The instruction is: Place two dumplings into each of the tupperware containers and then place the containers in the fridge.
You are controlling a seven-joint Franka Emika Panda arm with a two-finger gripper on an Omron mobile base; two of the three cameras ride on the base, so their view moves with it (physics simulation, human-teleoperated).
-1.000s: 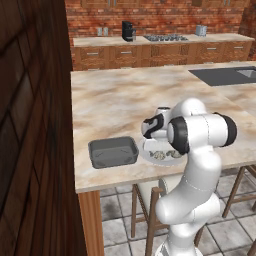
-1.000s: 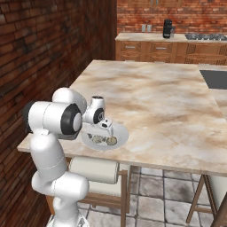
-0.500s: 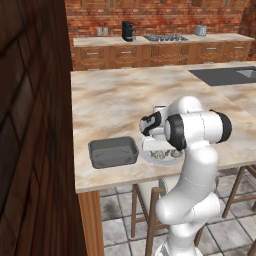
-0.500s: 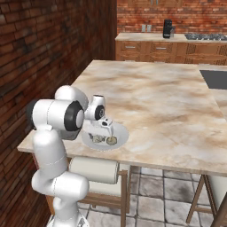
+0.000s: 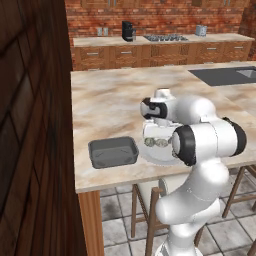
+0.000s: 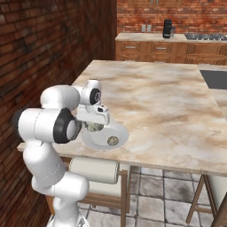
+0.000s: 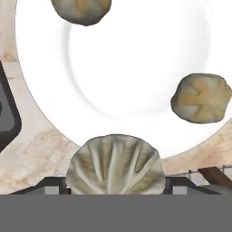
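A round white plate [image 7: 131, 68] lies on the island counter with beige dumplings on it. One pleated dumpling [image 7: 115, 165] is held above the plate between my fingertips, and my gripper [image 7: 115, 186] is shut on it. Two more dumplings [image 7: 81, 8] [image 7: 201, 97] lie loose on the plate. From the base, my gripper [image 5: 151, 134] [image 6: 94, 124] points straight down over the plate [image 5: 156, 156] [image 6: 104, 142]. The dark grey tupperware container [image 5: 113, 152] [image 7: 6, 122] stands just left of the plate, holding nothing. The fridge is out of view.
The plate and tray sit near the front edge of the marble island [image 5: 110, 100]. A dark brick wall [image 5: 30, 125] rises on the left. Stools [image 6: 95, 170] stand under the counter's edge. A sink [image 5: 225, 75] is set in at the far right.
My jaws have closed in from wide open onto the dumpling. The arm has risen clearly, lifting the dumpling off the plate.
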